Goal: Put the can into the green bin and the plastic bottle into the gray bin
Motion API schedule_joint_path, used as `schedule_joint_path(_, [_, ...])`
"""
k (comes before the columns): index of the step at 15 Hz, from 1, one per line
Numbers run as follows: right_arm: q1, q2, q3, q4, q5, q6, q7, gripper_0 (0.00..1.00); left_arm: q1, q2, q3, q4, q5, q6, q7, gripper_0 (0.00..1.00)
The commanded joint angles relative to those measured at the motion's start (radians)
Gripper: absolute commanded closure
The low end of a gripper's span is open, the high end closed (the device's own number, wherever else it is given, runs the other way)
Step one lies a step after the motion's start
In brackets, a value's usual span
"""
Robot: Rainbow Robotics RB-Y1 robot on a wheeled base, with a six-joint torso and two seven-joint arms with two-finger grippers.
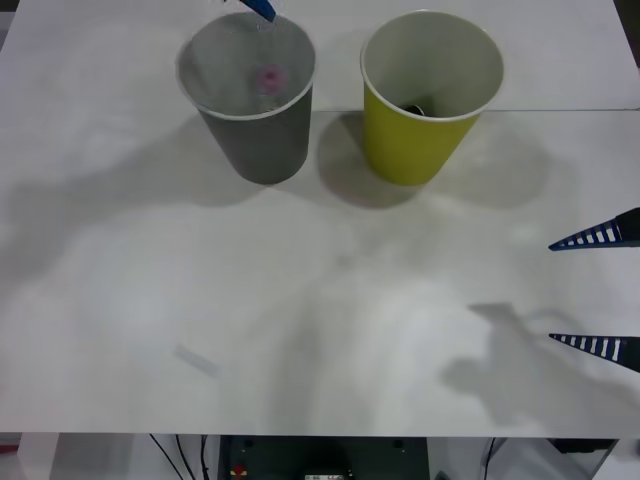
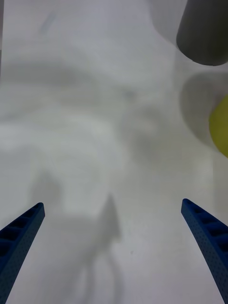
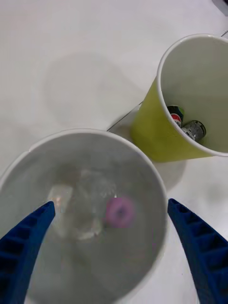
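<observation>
The plastic bottle point(image 3: 107, 211), clear with a pink cap, is dropping into the gray bin point(image 1: 258, 135), which stands upright near the far edge of the white bench point(image 1: 300, 330), toward its far left corner. Just beside it, apart but close, the green bin point(image 1: 420, 130) stands upright toward the far right and holds two cans point(image 3: 187, 126), which rest at the bottom against the pale inner wall. The left gripper point(image 3: 109, 251) hangs directly over the gray bin's mouth, its blue ribbed fingers point(image 3: 26, 247) spread wide with nothing between them; in the front view one blue fingertip pokes in at the far edge above the gray bin's rim. The right gripper point(image 1: 600, 290) sits at the bench's right edge, well apart from both bins, its jaws likewise apart and empty above bare tabletop. Soft shadows of the arms fall across the surface. Below the near edge, dark cables point(image 1: 175, 455) and a black unit point(image 1: 325, 460) are visible.
</observation>
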Motion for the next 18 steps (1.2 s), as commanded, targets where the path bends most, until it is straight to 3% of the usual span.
schedule_joint_path(1, [0.000, 0.000, 0.000, 0.000, 0.000, 0.000, 0.000, 0.00, 0.080, 0.076, 0.041, -0.065, 0.075, -0.004, -0.079, 0.00])
schedule_joint_path(3, [0.000, 0.000, 0.000, 0.000, 0.000, 0.000, 0.000, 0.00, 0.168, 0.128, 0.110, -0.139, 0.094, -0.004, -0.115, 0.00])
schedule_joint_path(7, [0.000, 0.000, 0.000, 0.000, 0.000, 0.000, 0.000, 0.00, 0.450, 0.208, 0.363, -0.346, 0.086, -0.031, -0.197, 0.00])
schedule_joint_path(13, [0.000, 0.000, 0.000, 0.000, 0.000, 0.000, 0.000, 0.00, 0.907, 0.211, 0.716, -0.625, 0.048, -0.060, -0.474, 0.00])
schedule_joint_path(18, [0.000, 0.000, 0.000, 0.000, 0.000, 0.000, 0.000, 0.00, 1.198, 0.210, 0.871, -0.739, 0.124, -0.074, -0.761, 0.00])
